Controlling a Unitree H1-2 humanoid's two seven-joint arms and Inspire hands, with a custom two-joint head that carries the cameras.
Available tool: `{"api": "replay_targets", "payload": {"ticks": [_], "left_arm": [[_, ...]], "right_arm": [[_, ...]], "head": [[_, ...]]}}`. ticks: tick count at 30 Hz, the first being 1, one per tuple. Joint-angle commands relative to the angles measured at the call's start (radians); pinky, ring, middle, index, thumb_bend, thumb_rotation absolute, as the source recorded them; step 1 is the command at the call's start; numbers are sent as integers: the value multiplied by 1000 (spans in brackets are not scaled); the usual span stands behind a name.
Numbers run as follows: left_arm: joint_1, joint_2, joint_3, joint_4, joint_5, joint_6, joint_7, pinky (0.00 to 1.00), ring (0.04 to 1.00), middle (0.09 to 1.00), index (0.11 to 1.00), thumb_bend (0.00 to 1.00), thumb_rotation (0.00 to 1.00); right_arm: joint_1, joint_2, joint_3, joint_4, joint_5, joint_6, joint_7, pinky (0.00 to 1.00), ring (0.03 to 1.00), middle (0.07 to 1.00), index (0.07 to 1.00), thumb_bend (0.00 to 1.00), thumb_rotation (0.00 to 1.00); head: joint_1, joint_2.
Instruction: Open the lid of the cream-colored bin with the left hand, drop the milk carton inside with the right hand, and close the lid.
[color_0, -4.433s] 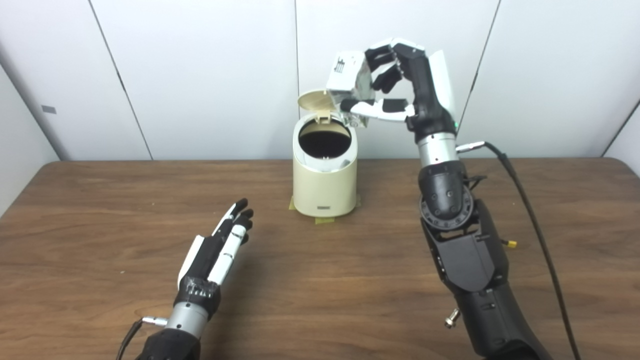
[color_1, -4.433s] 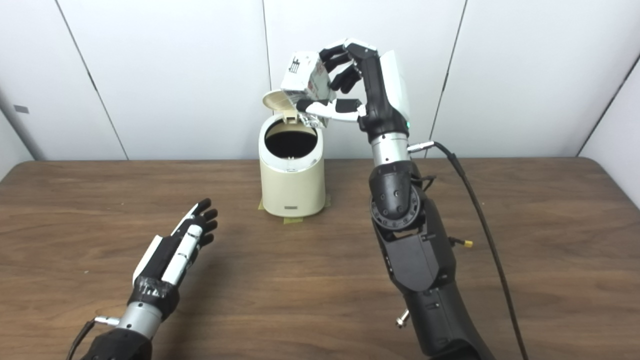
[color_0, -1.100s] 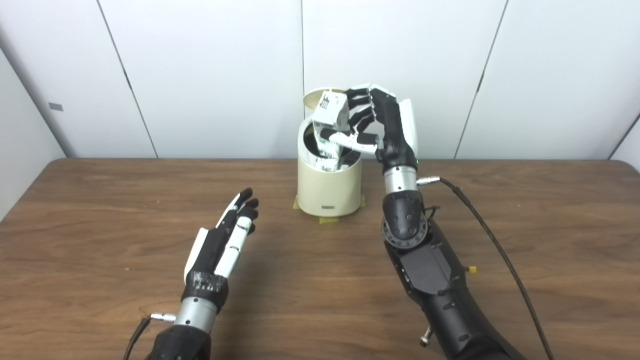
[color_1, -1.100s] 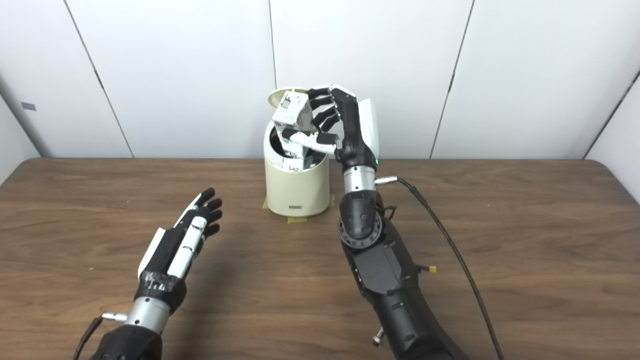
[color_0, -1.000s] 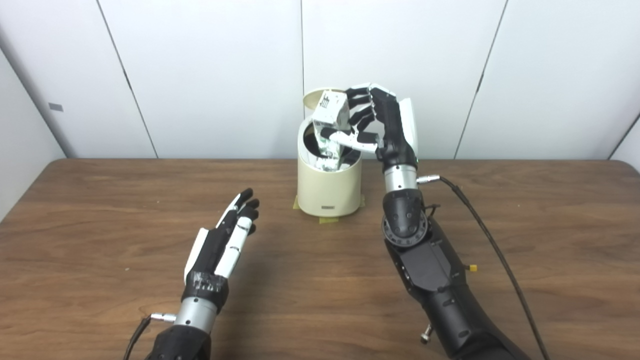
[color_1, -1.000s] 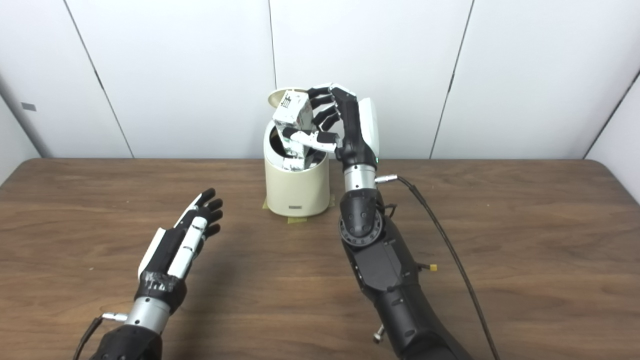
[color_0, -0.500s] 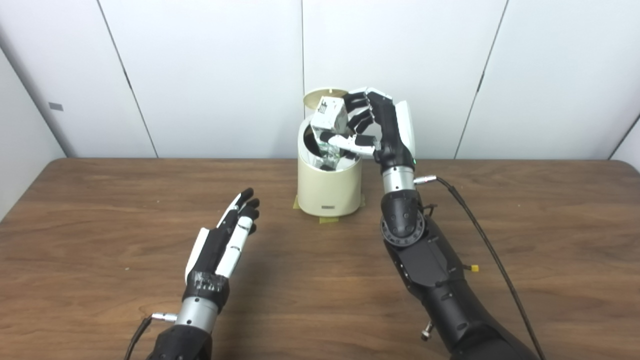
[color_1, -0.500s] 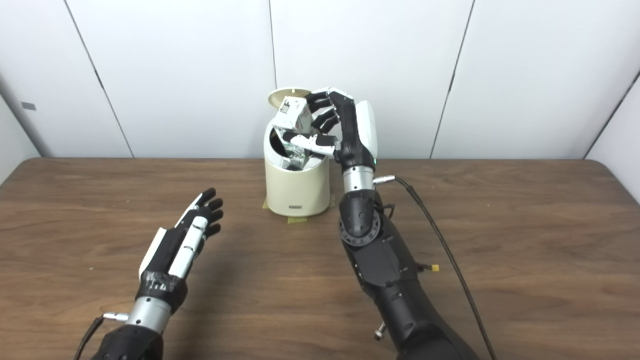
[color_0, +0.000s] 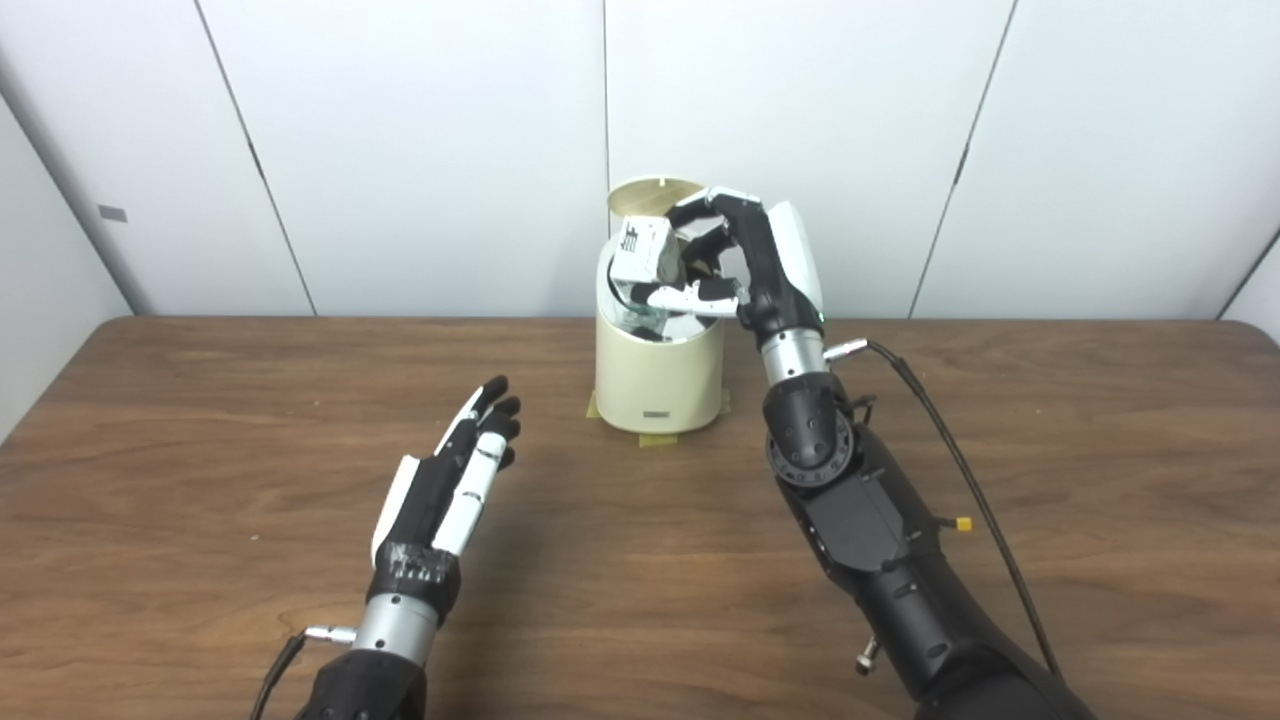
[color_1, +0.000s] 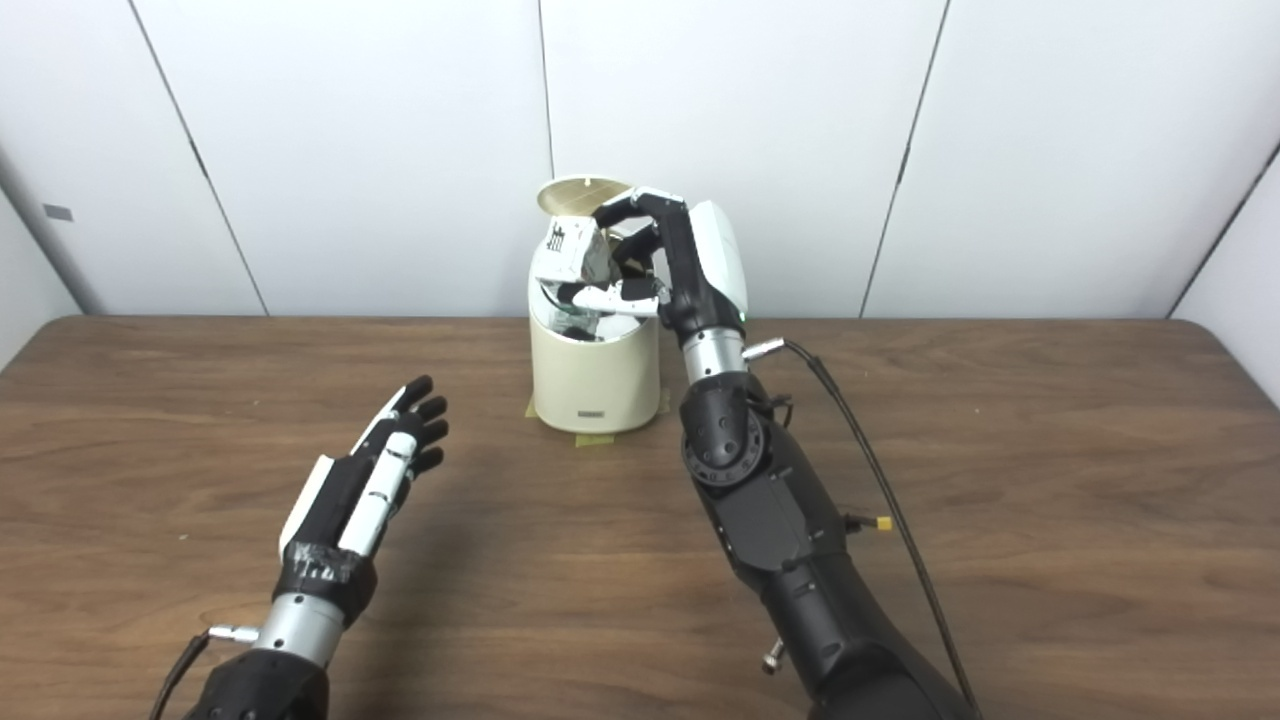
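The left hand (color_0: 445, 495) hovers near over the table (color_0: 200, 450), fingers spread, holding nothing. Farther back, the right hand (color_0: 735, 265) grips the carton (color_0: 640, 255), tilted partway into the bin (color_0: 655, 375), lid (color_0: 650, 195) up.

No word, brand or number can be read. A small black printed mark — a few short bars, too blurred to be made out as letters — is seen on the white upper face of the milk carton (color_0: 643, 246), which is held tilted at the mouth of the cream-colored bin (color_0: 659, 372). A small dark rectangular plate (color_0: 655, 412) is set low on the bin's front — whatever is printed on it is too small to be made out.
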Motion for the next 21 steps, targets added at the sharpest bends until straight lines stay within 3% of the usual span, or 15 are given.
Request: {"api": "replay_targets", "payload": {"ticks": [1, 8, 12, 13, 15, 17, 21], "left_arm": [[-32, 4, -2, -18, 12, -33, 6, 905, 920, 928, 954, 446, 845], [-29, 2, 2, -27, 1, -28, 3, 912, 923, 933, 958, 442, 831], [-27, 4, 3, -33, 4, -16, 4, 911, 926, 933, 960, 459, 834], [-27, 2, 4, -34, 3, -13, 5, 911, 927, 932, 960, 460, 834], [-27, 3, 6, -35, -1, -12, 4, 915, 931, 935, 962, 458, 831], [-27, 6, 8, -31, -2, -15, 2, 914, 931, 935, 962, 457, 830], [-29, 10, 13, -23, -5, -18, 1, 910, 928, 935, 962, 462, 826]], "right_arm": [[-51, -6, 2, -53, -15, 9, -5, 724, 789, 791, 668, 873, 196], [-42, -9, 3, -70, -22, 1, -9, 691, 759, 752, 672, 880, 182], [-35, 5, -18, -74, 5, -18, -25, 594, 671, 672, 627, 845, 150], [-33, 14, -31, -76, 24, -28, -32, 519, 604, 617, 547, 655, 140], [-26, 24, -43, -87, 34, -34, -45, 409, 471, 513, 521, 558, 36], [-16, 26, -45, -108, 28, -26, -51, 369, 419, 487, 517, 527, 7], [4, 23, -45, -148, 21, -3, -45, 370, 414, 489, 503, 520, 0]], "head": [[0, 0], [1, 4], [0, 9], [0, 9], [-3, 12], [-5, 12], [-11, 12]]}}
